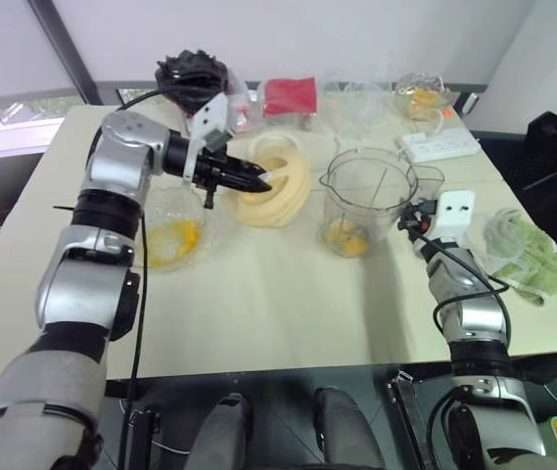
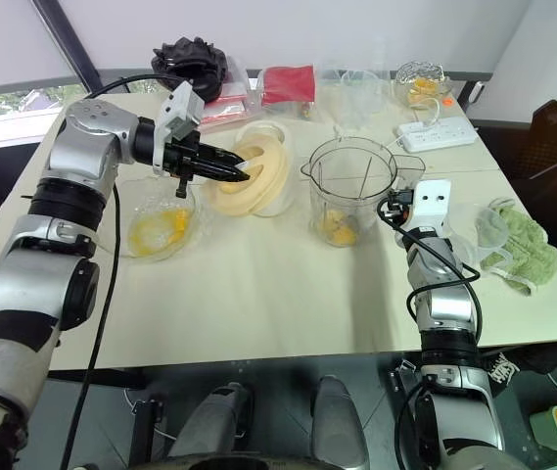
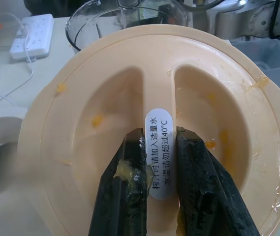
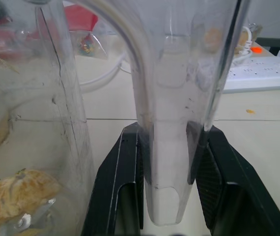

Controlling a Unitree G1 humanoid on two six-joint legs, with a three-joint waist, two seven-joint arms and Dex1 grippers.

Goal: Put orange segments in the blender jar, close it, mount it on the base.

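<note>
The blender jar (image 1: 366, 201), a tall clear pitcher with spout and side handle, stands upright and uncovered near the table's (image 1: 288, 304) centre, with several orange segments (image 1: 347, 238) lying at its bottom. The right gripper (image 4: 171, 162) has its two black fingers pressed against either side of the jar's clear handle (image 4: 171, 123), pinching it. To the jar's left, the left gripper (image 3: 159, 182) pinches the central ridge of the pale-yellow lid (image 1: 276, 181), which it holds tilted just above the cream-white base (image 2: 270, 196); juice and pulp smear the lid and fingers (image 3: 120, 191). At the left edge, a shallow clear bowl (image 1: 172, 230) holds more orange pieces. Right of the jar lies a green cloth (image 1: 533, 257). Farther back are a white power strip (image 1: 439, 144), a clear tub (image 1: 423, 95) with orange contents, a red packet (image 1: 290, 96) and a black bundle (image 1: 192, 73).
</note>
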